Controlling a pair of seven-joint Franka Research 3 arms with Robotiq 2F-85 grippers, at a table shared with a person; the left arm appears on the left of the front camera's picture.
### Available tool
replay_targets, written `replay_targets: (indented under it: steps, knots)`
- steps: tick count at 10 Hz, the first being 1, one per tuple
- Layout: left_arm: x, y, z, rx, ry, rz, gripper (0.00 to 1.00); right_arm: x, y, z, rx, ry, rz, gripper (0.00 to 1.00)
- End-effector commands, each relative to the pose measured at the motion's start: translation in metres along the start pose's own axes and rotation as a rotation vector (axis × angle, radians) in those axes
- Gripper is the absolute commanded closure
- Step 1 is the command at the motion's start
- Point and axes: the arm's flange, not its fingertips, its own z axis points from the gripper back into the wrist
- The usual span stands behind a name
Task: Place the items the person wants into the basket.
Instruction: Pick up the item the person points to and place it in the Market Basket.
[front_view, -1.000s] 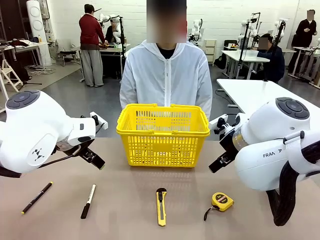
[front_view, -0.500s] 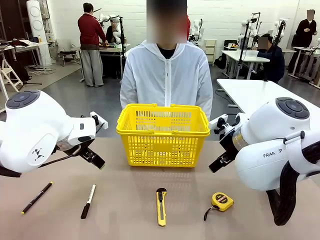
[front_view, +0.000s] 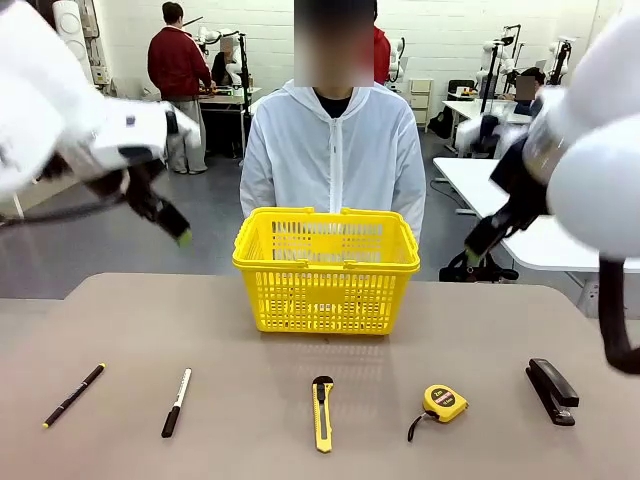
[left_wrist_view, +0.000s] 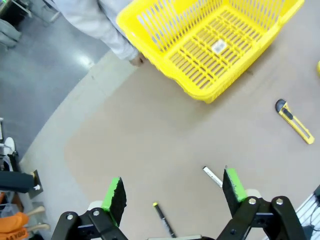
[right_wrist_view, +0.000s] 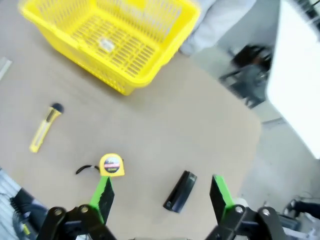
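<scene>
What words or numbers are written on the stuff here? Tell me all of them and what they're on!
No text in these pictures can be read.
The white sticker on the floor of the yellow basket: too small to read.
The round label on the yellow tape measure: too blurred to read.

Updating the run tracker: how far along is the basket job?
Done: nothing; the basket holds no tools. In hand: nothing; left gripper and right gripper hover open above the table. Left: pen and tape measure both lie on the table, each to be picked and dropped in.
</scene>
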Motion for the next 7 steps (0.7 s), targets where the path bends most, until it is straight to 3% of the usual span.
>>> replay_targets:
  steps: [1, 6, 7]
  knots:
    - [0.019, 0.006, 0.018, 0.057, -0.014, 0.002, 0.00, 0.020, 0.005, 0.031, -0.029, -0.051, -0.029, 0.00]
    - [0.022, 0.009, 0.033, 0.027, -0.032, 0.006, 0.00, 0.019, 0.000, 0.049, -0.019, -0.058, -0.015, 0.00]
    - [0.009, 0.043, 0.048, -0.258, -0.017, 0.033, 0.00, -0.010, -0.027, 0.060, 0.205, -0.039, 0.012, 0.00]
